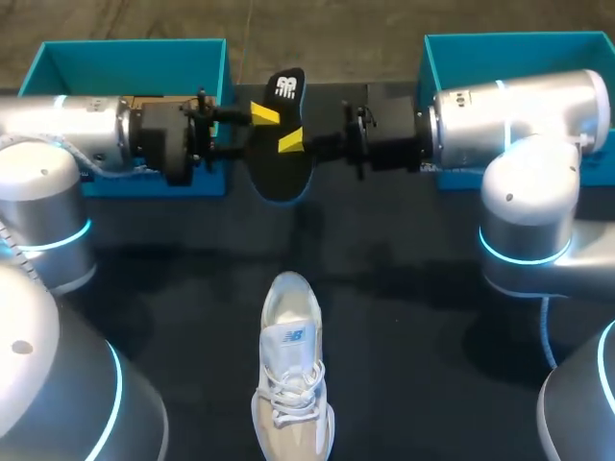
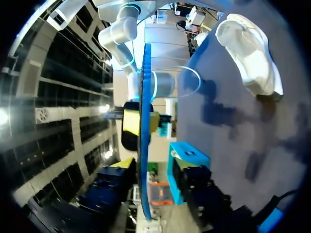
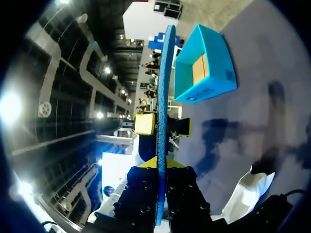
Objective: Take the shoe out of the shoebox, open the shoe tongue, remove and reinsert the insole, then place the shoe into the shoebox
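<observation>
At your left, the open teal cardboard shoebox point(image 1: 135, 56) sat at the far edge of the dark worktop point(image 1: 413, 355), out of the way and, I judge, ready for the return. Your left jaws stood slightly apart around the black foam insole with the blue underside point(image 1: 284, 178), a gap showing on one side. You held that insole in the air, black face up, probably for a handover. The white-and-grey laced sneaker point(image 1: 291, 370) lay nearer you, heel towards the insole. Your right jaws were clamped on the insole, carrying it. A second teal tray point(image 1: 519, 43) sat far right.
</observation>
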`<state>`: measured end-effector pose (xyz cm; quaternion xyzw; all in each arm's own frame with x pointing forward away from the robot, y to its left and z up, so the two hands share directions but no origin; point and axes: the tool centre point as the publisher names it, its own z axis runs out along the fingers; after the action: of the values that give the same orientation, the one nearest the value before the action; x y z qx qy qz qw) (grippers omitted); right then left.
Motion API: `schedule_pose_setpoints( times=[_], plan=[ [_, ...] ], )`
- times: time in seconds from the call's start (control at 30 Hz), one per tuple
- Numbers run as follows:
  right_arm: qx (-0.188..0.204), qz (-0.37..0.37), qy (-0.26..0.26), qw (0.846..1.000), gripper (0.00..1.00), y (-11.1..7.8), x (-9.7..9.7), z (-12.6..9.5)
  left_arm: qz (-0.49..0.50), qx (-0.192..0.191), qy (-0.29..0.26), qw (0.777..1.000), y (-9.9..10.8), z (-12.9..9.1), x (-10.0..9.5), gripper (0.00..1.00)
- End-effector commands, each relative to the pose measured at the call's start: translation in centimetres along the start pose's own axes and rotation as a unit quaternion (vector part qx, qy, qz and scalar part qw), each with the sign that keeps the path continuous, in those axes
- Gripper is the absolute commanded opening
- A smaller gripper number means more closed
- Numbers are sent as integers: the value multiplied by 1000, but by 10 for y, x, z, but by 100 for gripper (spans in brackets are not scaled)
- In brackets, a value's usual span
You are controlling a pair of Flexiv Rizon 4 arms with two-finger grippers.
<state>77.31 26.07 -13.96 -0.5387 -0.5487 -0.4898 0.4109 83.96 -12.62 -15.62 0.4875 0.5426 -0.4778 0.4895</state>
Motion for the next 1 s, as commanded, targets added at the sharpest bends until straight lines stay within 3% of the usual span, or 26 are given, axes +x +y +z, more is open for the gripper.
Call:
schedule_pose_setpoints(
  times=[0.03, 0.13, 0.27, 0.73, 0.93, 1.0],
  plan=[
    [-3, -17, -10, 1000, 0, -7, -1, -10, -33, -41, 41, 998, -23, -31, -3, 100],
    [-7, -39, -13, 999, 0, -8, -2, -15, -71, -47, 76, 993, -32, -48, 5, 100],
    [-29, -64, -19, 997, 0, -14, -7, -18, -100, -102, 162, 976, -40, -64, 21, 100],
    [-29, -64, -19, 997, 0, -14, -7, -18, -100, -102, 162, 976, -40, -64, 21, 100],
    [-20, -94, -47, 994, 0, -22, -15, -27, -181, -139, 259, 939, -64, -64, 44, 100],
    [-24, -111, -37, 993, 0, -25, -21, -33, -213, -170, 291, 917, -72, -70, 53, 100]
  ],
)
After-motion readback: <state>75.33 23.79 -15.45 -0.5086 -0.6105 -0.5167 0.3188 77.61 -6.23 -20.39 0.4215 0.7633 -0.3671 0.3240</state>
